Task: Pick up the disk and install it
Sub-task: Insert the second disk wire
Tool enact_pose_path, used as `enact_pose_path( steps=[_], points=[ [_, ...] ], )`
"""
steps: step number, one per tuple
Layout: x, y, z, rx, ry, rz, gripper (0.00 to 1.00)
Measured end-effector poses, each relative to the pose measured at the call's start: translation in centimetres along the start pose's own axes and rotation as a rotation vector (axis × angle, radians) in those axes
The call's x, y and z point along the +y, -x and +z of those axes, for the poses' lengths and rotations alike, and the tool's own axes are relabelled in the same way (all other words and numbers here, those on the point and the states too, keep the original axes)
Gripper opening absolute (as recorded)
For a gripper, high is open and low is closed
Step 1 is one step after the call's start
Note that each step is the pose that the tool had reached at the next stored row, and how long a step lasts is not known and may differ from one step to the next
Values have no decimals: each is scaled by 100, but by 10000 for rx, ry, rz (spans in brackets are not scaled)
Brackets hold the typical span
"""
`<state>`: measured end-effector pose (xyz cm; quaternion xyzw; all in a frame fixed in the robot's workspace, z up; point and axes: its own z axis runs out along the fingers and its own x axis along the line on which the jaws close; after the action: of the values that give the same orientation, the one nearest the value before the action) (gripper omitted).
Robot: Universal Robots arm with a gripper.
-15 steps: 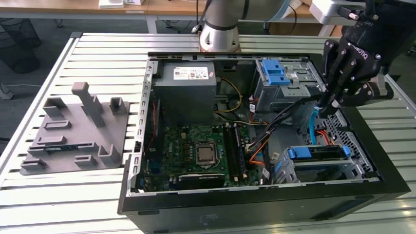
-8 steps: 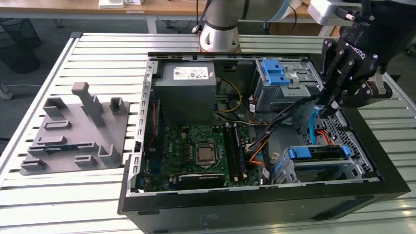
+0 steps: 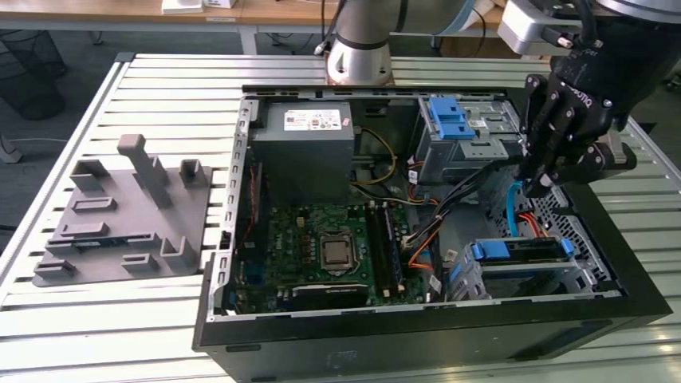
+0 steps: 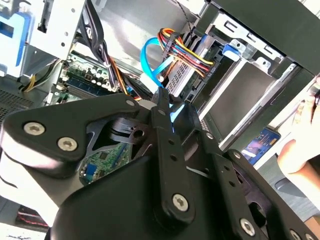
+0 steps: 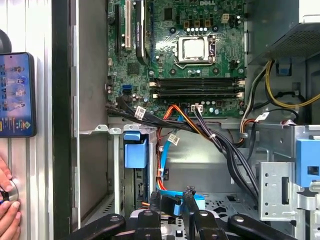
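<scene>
My claw (image 3: 537,182) hangs inside the open computer case (image 3: 426,339), over a bundle of wires and a blue cable (image 3: 514,209). I cannot tell whether it is apart or together. In the first wrist view something blue sits right at its tip (image 5: 172,201), but I can't tell if that is the cable or something gripped.

The disk (image 3: 521,250) lies apart from my claw, lower in the case and closer to the case's open edge. It sits in a metal bay with its blue end facing the wires. In the first wrist view that blue end (image 5: 135,150) shows just past my claw tip, beside the blue cable (image 5: 161,165).

Since I am not touching the disk, I judge this to be a hover stage. From here I can't settle whether it is an approach or the disk is already home. Any grip on it calls for meeting the blue end squarely and keeping clear of the wires.

As for writing, the power supply (image 3: 309,152), well away from my claw, has a white sticker (image 3: 311,121) with print too small to read. White lettering runs along my claw's side, and the motherboard (image 5: 190,50) carries printed marks. Outside the case wall, a phone (image 5: 17,95) with a lit screen lies by a person's hand (image 5: 6,210).
</scene>
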<state>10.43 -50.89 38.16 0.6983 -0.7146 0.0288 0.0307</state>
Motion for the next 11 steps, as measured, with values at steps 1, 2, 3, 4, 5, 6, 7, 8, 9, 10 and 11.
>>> enact_pose_path(
  steps=[1,2,3,4,5,6,7,8,9,10,11],
  points=[
    [0,1,9,29,-9,1,31],
    [0,1,18,54,-15,1,31],
    [0,2,24,71,-18,1,30],
    [0,2,29,81,-20,1,30],
    [0,3,33,86,-20,2,23],
    [0,3,36,88,-20,2,23],
    [0,3,39,89,-20,2,18],
    [0,3,41,89,-20,2,18],
    [0,3,45,88,-20,2,18],
    [0,4,49,88,-21,2,18],
    [0,4,53,87,-21,2,18]
  ],
)
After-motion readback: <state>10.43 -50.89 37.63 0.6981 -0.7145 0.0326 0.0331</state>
